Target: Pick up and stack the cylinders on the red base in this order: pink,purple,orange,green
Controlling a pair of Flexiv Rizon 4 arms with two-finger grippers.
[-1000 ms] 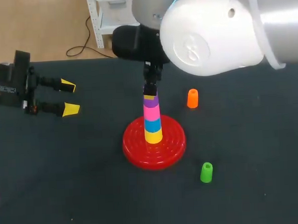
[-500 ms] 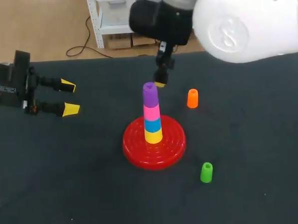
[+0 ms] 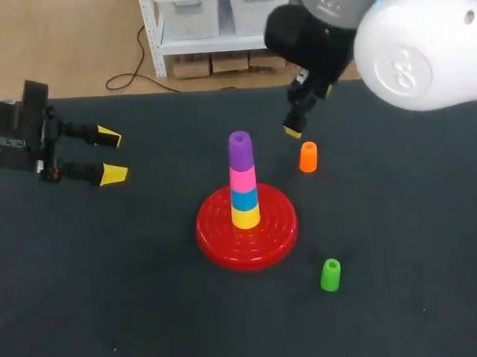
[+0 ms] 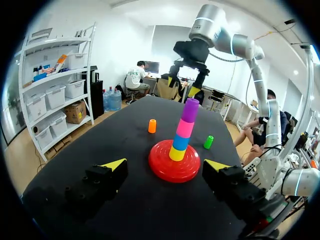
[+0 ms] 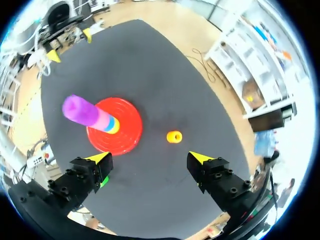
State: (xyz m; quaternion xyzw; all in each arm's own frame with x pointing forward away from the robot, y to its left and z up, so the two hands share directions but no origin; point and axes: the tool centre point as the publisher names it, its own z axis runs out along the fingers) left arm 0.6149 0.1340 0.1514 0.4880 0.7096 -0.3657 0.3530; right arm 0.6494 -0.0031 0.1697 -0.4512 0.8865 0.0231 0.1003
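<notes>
Right tool [image 5: 148, 158] open, empty, above the counter [image 5: 150, 65] near the orange cylinder [image 5: 174, 136]. I should centre over it, descend straight, grip mid-height, clear of the stack [image 5: 77, 109].

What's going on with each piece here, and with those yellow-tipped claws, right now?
red base: carries the stack
pink cylinder: stacked, under the purple cylinder
purple cylinder: stacked, topmost
orange cylinder: upright on table, unstacked
green cylinder: upright on table, unstacked
left gripper: open, empty
right gripper: open, empty
</notes>
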